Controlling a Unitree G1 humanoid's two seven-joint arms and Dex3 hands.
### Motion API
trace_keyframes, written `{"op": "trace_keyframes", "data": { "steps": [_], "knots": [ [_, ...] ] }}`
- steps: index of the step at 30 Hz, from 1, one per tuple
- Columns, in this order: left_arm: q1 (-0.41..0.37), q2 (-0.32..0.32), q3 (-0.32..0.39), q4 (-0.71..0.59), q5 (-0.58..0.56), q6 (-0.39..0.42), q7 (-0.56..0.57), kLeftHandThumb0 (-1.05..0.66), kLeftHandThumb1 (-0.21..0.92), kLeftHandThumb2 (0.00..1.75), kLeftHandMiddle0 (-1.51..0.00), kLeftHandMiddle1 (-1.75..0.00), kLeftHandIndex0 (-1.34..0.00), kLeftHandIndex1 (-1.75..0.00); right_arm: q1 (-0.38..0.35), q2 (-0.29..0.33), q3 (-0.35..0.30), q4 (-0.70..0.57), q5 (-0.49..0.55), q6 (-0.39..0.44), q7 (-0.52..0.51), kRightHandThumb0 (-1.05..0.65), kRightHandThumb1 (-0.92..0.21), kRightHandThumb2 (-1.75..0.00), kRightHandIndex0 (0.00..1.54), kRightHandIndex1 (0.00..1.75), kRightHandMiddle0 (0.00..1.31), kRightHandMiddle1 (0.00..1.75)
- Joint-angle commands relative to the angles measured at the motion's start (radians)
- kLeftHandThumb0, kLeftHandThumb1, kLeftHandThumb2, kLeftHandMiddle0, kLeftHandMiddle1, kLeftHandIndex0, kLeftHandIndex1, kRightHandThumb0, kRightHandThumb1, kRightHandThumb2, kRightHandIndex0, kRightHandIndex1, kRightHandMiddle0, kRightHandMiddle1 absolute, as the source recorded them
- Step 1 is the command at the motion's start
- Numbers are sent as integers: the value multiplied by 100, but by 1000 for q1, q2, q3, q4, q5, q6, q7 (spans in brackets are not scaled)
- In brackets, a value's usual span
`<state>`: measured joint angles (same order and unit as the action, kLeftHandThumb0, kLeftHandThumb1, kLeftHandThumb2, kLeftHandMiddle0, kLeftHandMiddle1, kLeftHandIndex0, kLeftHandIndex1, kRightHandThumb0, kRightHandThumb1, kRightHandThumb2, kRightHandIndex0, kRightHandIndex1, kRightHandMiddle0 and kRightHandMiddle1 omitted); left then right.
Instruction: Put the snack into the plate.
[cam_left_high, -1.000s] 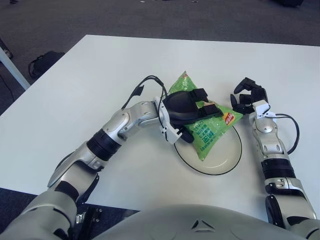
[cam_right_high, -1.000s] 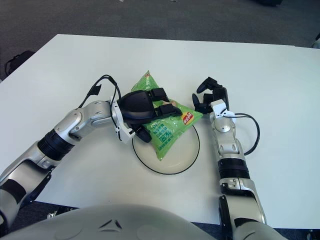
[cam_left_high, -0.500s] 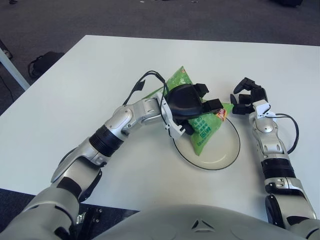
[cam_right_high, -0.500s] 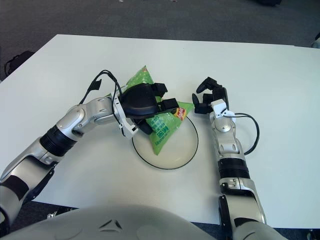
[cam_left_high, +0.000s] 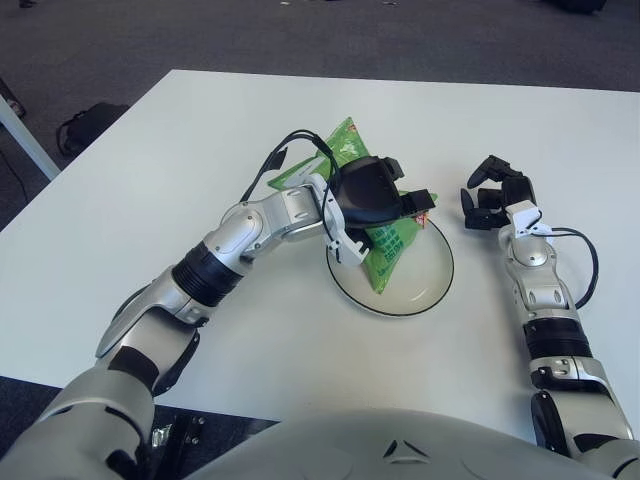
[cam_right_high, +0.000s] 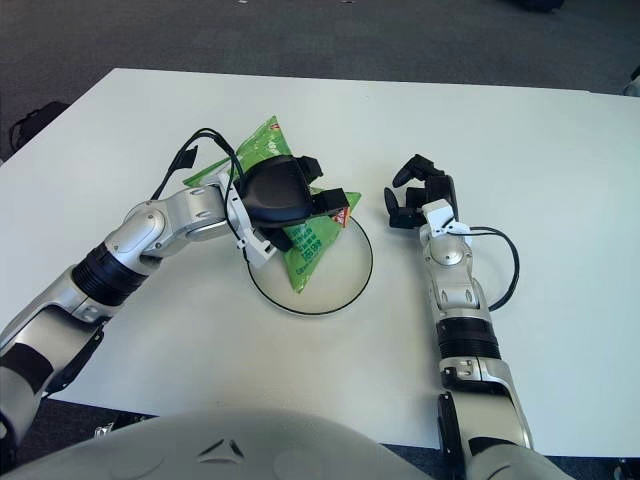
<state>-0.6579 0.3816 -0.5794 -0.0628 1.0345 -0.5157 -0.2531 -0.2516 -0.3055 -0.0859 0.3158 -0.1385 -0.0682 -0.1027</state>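
Observation:
A green snack bag (cam_left_high: 383, 252) is gripped in my left hand (cam_left_high: 372, 197), whose fingers are curled over its middle. The bag's lower corner hangs into a white plate with a dark rim (cam_left_high: 425, 285), and its upper corner (cam_left_high: 338, 140) sticks out past the plate's far left edge. The plate sits on the white table (cam_left_high: 200, 140) in front of me. My right hand (cam_left_high: 490, 195) rests on the table to the right of the plate, fingers loosely curled, holding nothing.
A black cable (cam_left_high: 285, 150) loops off my left wrist over the table. A cable (cam_left_high: 585, 260) also loops beside my right forearm. The table's left edge drops to dark carpet, where a black bag (cam_left_high: 85, 122) lies.
My left hand has pulled the snack bag to the left and slightly away from me. The plate has slid left with it. The right hand has not moved.

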Motion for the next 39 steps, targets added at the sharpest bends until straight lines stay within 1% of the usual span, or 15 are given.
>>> {"op": "trace_keyframes", "data": {
  "steps": [1, 4, 6, 9, 12, 15, 17, 19, 20, 22, 23, 26, 29, 34, 39],
  "knots": [
    [5, 18, -1, 19, 35, 7, 15, -48, 32, 119, -123, -175, -69, -159, 63, 14, 13, 50, 0, 51, 27, -50, -27, -137, 124, 175, 65, 175],
    [10, 14, 7, 22, 57, 8, 84, -48, 32, 119, -123, -175, -70, -158, 62, 15, 11, 52, 1, 46, 27, -50, -27, -138, 125, 175, 66, 175],
    [13, 13, 22, 13, 47, 13, 104, -48, 32, 118, -122, -175, -70, -157, 62, 15, 11, 52, -2, 47, 25, -50, -26, -138, 125, 175, 66, 175],
    [26, 18, 41, -24, 8, 15, 89, -48, 33, 118, -122, -175, -70, -158, 57, 15, 12, 62, -4, 45, 23, -50, -26, -138, 125, 175, 66, 175],
    [60, 26, 68, -98, -54, 17, 52, -47, 33, 117, -122, -175, -69, -158, 52, 14, 11, 71, -4, 43, 24, -50, -26, -138, 125, 175, 66, 175],
    [91, 31, 81, -111, -91, -14, 87, -47, 34, 116, -120, -175, -67, -159, 32, 4, -2, 124, 10, 24, 35, -50, -26, -138, 125, 175, 66, 175],
    [90, 30, 82, -103, -92, -28, 101, -47, 35, 116, -120, -175, -67, -160, 13, -4, -9, 167, 18, 7, 42, -50, -26, -138, 125, 175, 66, 175],
    [44, 31, 84, -152, -227, 11, -62, -46, 36, 117, -120, -175, -64, -163, -6, -8, -15, 207, 25, -9, 48, -50, -26, -138, 125, 175, 66, 175],
    [31, 14, 76, -179, -272, 34, -119, -46, 38, 117, -120, -175, -60, -167, -10, -8, -17, 216, 26, -15, 50, -50, -26, -138, 124, 175, 66, 175],
    [42, -53, 40, -164, -250, 3, -59, -46, 38, 121, -120, -175, -58, -172, -15, -8, -17, 229, 27, -28, 54, -50, -26, -138, 123, 175, 66, 175],
    [33, -57, 36, -146, -257, -36, -35, -46, 38, 122, -120, -175, -58, -172, -16, -6, -16, 234, 28, -36, 54, -50, -26, -139, 123, 175, 66, 175],
    [16, -47, 45, -122, -282, -91, -26, -47, 34, 128, -120, -175, -60, -174, -19, -5, -14, 248, 32, -52, 54, -51, -25, -139, 121, 175, 67, 175],
    [-16, -39, 46, -81, -265, -169, 5, -48, 31, 132, -120, -175, -62, -174, -17, 4, -16, 251, 39, -75, 50, -51, -25, -140, 121, 175, 67, 175],
    [-17, -46, 62, -63, -243, -201, 32, -49, 28, 136, -121, -175, -64, -175, -16, 7, -11, 252, 32, -88, 42, -51, -25, -140, 120, 175, 67, 175],
    [-35, -45, 64, -29, -273, -258, 48, -49, 28, 136, -123, -175, -64, -175, -9, 9, -6, 230, 28, -72, 38, -50, -26, -139, 117, 175, 66, 175]
  ]
}}
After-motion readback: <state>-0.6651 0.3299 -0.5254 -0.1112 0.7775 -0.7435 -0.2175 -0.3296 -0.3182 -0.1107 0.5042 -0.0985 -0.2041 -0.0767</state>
